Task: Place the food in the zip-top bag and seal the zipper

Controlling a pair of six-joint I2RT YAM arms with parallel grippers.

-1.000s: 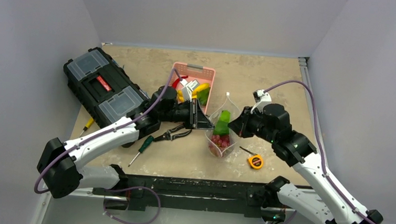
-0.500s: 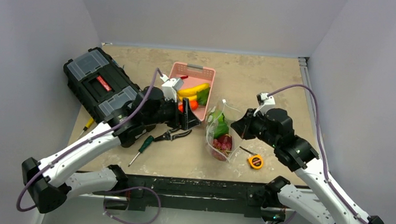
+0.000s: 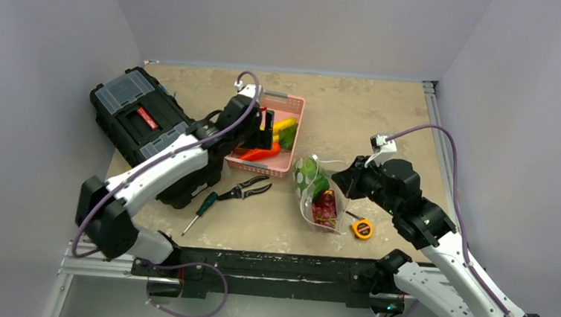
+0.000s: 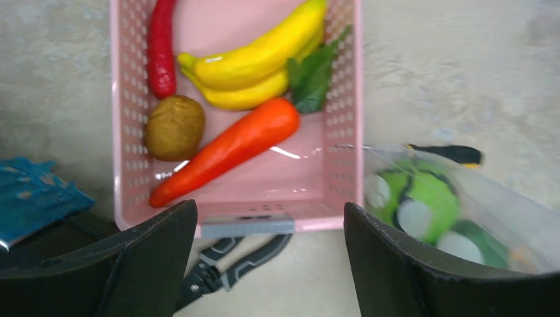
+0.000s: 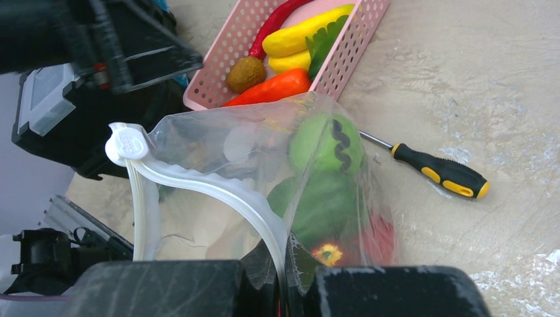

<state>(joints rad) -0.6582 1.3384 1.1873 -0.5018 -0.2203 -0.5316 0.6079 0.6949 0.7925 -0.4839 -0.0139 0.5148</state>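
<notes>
The zip-top bag (image 3: 315,194) lies right of the pink basket (image 3: 297,106), with green food (image 5: 323,150) and red food (image 5: 378,239) inside. Its mouth gapes, and the white zipper (image 5: 218,190) curves away from a slider (image 5: 128,142). My right gripper (image 5: 285,281) is shut on the bag's rim at the zipper; it shows at the bag's right side (image 3: 340,180). My left gripper (image 4: 269,247) hangs open and empty over the basket's near end (image 3: 264,130). In the basket (image 4: 347,99) lie a carrot (image 4: 231,148), bananas (image 4: 257,56), a red chili (image 4: 160,46) and a brown potato (image 4: 174,127).
A black toolbox (image 3: 142,123) stands at the left. Pliers (image 3: 246,192) and a green-handled screwdriver (image 3: 201,210) lie in front of the basket. A yellow tape measure (image 3: 362,228) and a black-and-yellow screwdriver (image 5: 439,172) lie close beside the bag.
My left gripper opened at the bag's mouth, left green food inside, then swung back-left over the basket. The right gripper shifted slightly right with the bag, which slumped.
</notes>
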